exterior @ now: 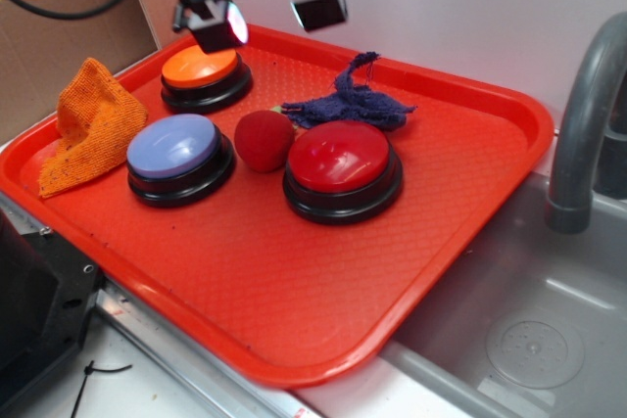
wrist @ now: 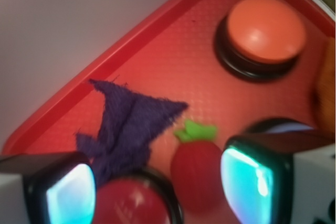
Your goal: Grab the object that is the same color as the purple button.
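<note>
Exterior view: a red tray (exterior: 460,232) is seen lying on the worktop beside a grey sink (exterior: 529,340), and the gripper (exterior: 266,15) is held above the tray's far edge, clear of everything, its jaws spread apart with nothing between them. Off to one side of the jaws an orange-topped button (exterior: 201,70) is placed. Below the jaws and toward the sink side, the dark purple rag (exterior: 353,105) is crumpled on the tray with one frayed corner raised; it lies just behind the red-topped button (exterior: 338,159) and its near edge appears to touch that button's base. A red toy strawberry (exterior: 265,140) is set between the red-topped button and the purple button (exterior: 174,147), the latter showing a pale lavender-blue dome on a black base. An orange knitted cloth (exterior: 88,119) stands bunched up inside the tray's rim, well away from the jaws on the side opposite the sink. In the wrist view the two fingertips (wrist: 68,192) are seen at the bottom of the frame, wide apart; the rag (wrist: 126,124) runs from the middle of the frame down to one finger, while the strawberry (wrist: 197,174) sits in the gap close to the other.
</note>
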{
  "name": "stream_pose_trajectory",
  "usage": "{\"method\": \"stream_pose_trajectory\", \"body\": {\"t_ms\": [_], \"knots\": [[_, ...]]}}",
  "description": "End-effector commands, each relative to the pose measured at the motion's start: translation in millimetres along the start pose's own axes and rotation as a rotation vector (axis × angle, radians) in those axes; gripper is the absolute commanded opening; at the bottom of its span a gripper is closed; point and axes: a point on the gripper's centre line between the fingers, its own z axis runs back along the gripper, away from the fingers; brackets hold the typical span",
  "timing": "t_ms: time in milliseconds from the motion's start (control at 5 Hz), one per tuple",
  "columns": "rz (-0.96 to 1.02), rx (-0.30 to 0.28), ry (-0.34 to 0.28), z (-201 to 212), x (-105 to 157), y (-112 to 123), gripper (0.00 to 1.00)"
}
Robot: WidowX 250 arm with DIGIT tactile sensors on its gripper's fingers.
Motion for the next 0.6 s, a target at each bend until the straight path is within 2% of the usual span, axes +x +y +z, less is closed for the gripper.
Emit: {"method": "stream_pose_trajectory", "body": {"t_ms": [0, 200, 400], "knots": [[-0.047, -0.025, -0.041, -34, 34, -27, 1.00], [-0.076, -0.038, 0.021, -63, 39, -32, 1.00], [-0.076, -0.027, 0.065, -78, 37, -31, 1.00]]}}
